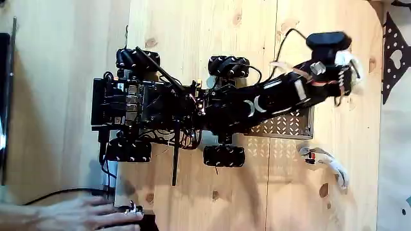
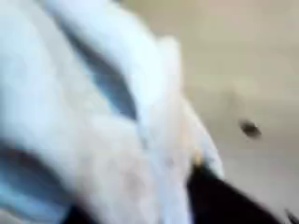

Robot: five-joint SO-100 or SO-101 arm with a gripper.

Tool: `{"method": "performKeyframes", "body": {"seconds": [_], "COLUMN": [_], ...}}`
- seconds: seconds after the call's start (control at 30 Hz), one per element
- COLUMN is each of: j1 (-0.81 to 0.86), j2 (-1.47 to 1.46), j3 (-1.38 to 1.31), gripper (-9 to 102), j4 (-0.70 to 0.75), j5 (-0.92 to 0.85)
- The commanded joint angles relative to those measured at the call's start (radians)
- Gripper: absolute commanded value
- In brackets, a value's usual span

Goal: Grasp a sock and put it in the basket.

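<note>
End effector looks closed on the sock, soft cream cloth bunched right at its tip (light, floppy, best pinched mid-fold). In the wrist view, sock fills the foreground. Basket lies near, behind the end effector.

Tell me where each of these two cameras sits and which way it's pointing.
Fixed view: mounted above, looking straight down at the wooden table; shows the wheeled black robot, its arm reaching right over the basket, the hand on the sock, and a person's hand at bottom left.
Wrist view: rides at the hand, blurred, close on the sock with table behind.
Both share sock and table.
</note>
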Motion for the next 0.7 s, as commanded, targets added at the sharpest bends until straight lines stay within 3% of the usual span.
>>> {"method": "performKeyframes", "body": {"seconds": [0.0, 0.3, 0.47, 0.67], "j1": [0.097, 0.179, 0.120, 0.193], "j2": [0.078, -0.118, -0.278, -0.488], "j3": [0.002, -0.008, 0.012, 0.012], "gripper": [-1, -1, -1, -1], "j4": [0.005, 0.307, 0.291, 0.213], "j5": [0.009, -0.040, 0.035, -0.006]}}
